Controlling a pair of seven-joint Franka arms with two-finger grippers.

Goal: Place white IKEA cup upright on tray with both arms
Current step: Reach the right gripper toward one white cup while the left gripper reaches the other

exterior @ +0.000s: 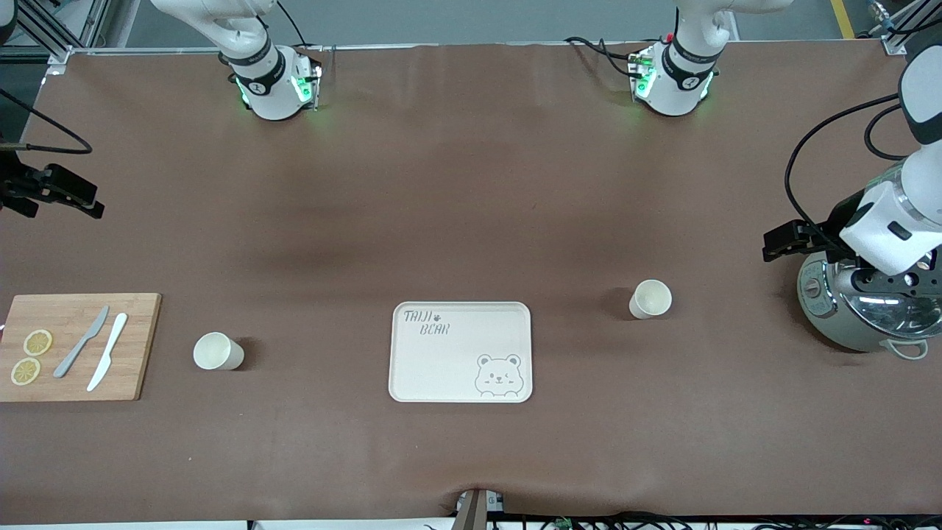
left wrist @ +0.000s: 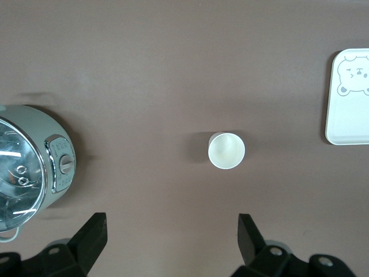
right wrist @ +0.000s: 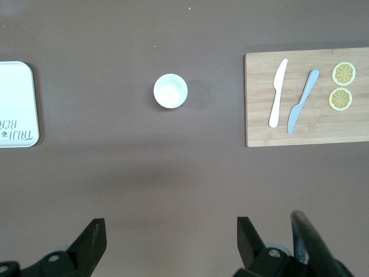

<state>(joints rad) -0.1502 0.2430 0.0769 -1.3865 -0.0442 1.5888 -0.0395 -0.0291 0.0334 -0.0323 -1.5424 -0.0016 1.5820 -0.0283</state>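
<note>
Hanging high over the bench (exterior: 471, 184), both of my arms are drawn back to its two ends. My left tool (left wrist: 172, 239) hovers at the left arm's end, its wrist above a round grey rice cooker (exterior: 857, 305) with a shiny lid; its black fingers (left wrist: 92, 234) stand wide apart and hold nothing. In the left wrist view a white cup (left wrist: 226, 150) stands upright with its mouth open upward, between the cooker and the tray (left wrist: 349, 115), apart from both.

My right tool (right wrist: 171, 239) hovers at the right arm's end, above the bare brown cover; its fingers (right wrist: 92, 236) are also spread wide and empty. In the right wrist view a second white cup (right wrist: 170, 91) stands upright between the tray and a wooden cutting board (right wrist: 305, 124).

The cream tray, lettered TAIJI BEAR with a bear face, lies flat in the middle of the bench and carries nothing. On the board lie a white knife (exterior: 107, 351), a grey knife (exterior: 82, 341) and two lemon slices (exterior: 32, 357). The cup nearer the board sits slightly nearer the front camera than the other cup.
</note>
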